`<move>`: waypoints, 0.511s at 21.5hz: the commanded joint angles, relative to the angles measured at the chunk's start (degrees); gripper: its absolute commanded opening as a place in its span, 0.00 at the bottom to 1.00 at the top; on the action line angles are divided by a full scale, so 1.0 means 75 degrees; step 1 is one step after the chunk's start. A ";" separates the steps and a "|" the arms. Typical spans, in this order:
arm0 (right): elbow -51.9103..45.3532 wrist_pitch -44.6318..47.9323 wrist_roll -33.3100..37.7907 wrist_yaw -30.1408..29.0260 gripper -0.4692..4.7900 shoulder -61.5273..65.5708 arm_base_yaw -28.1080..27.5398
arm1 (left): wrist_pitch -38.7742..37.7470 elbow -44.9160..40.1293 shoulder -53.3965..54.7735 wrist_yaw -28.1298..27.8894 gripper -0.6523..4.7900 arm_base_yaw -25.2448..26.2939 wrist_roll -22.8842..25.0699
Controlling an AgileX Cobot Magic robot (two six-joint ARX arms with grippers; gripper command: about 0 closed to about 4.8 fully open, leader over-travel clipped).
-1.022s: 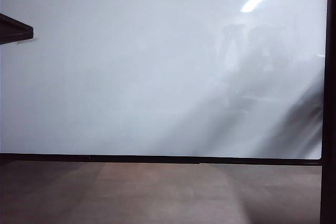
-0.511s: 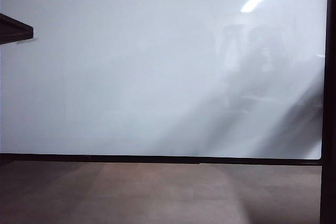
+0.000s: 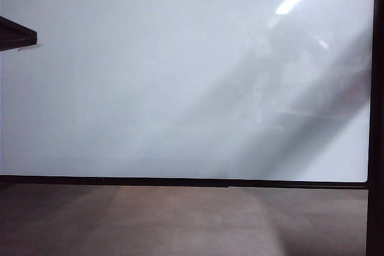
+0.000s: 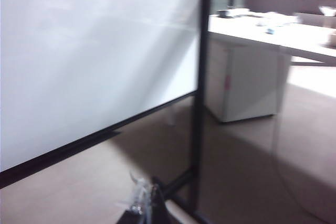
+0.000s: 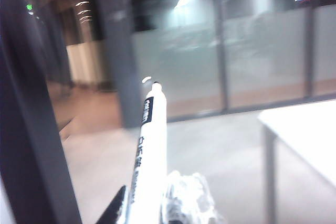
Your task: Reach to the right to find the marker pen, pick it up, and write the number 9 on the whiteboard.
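The marker pen point(image 5: 146, 161), a light, stiff, smooth white barrel, is being held upright by its lower end in the clenched right end effector point(image 5: 144, 208), out past the board's frame; a grip nearer mid-barrel would likely be steadier against slipping under writing pressure. The whiteboard point(image 3: 150, 76) is being shown blank, no number 9 drawn. The left end effector point(image 4: 147, 203) is being kept low beside the board's stand; whether it is released cannot be told.

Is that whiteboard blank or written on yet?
Blank: the whiteboard shows only reflections. The right end effector holds the marker pen.
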 commanded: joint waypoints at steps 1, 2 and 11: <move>0.0035 -0.1014 0.0023 0.0522 0.08 -0.1314 -0.0044 | 0.0099 0.0006 0.0009 0.0038 0.11 0.0393 -0.0023; 0.0035 -0.1644 0.0023 0.0597 0.08 -0.1993 -0.0044 | 0.0096 0.0006 0.0009 0.0038 0.11 0.0644 -0.0026; 0.0032 -0.5735 0.0137 0.0697 0.08 -0.5901 0.0842 | 0.0099 0.0006 0.0009 0.0029 0.11 0.1711 -0.0023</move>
